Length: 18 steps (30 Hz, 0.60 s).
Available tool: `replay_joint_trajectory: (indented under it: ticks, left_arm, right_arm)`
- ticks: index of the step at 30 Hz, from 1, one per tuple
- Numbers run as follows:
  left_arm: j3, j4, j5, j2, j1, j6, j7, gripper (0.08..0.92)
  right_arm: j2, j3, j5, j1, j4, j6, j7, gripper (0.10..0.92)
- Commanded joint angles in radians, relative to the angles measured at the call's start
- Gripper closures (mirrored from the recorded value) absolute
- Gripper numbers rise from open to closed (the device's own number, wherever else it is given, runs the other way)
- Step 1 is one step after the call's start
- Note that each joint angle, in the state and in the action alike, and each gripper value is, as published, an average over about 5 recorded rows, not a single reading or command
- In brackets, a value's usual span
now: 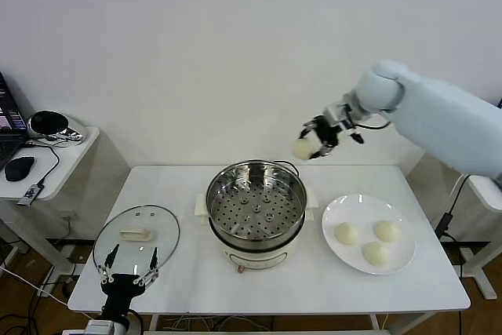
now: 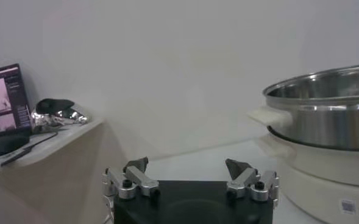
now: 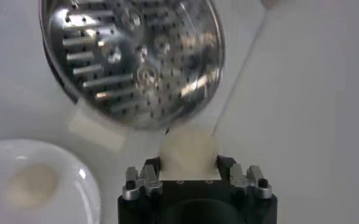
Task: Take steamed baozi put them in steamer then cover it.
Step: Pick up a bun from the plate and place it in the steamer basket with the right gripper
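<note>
Overhead, you see the right gripper (image 1: 311, 141) grasping one baozi (image 1: 302, 148) behind the steamer (image 1: 256, 208); its wrist camera shows the perforated tray (image 3: 136, 55) below; the left gripper (image 1: 129, 267) waits released beside the cover (image 1: 136, 234).

Right tool (image 3: 189, 172) clamped on a baozi (image 3: 189, 155) above the steamer (image 3: 133, 58), white plate (image 3: 75, 182) beside, seemingly with buns.
</note>
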Motion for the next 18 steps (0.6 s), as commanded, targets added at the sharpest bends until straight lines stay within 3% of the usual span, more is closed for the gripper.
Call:
replay_joint_trajectory:
  ticks: [1, 18]
  left_arm:
    - [-0.009, 0.001, -0.006, 0.001, -0.002, 0.001, 0.001, 0.177]
    - [-0.026, 0.008, -0.008, -0.010, -0.014, 0.003, 0.002, 0.177]
  right_arm:
    - [0.168, -0.130, 0.012, 0.059, -0.001, 0.110, 0.006, 0.440]
    - [0.315, -0.120, -0.340, -0.107, -0.244, 0.422, 0.090, 0.440]
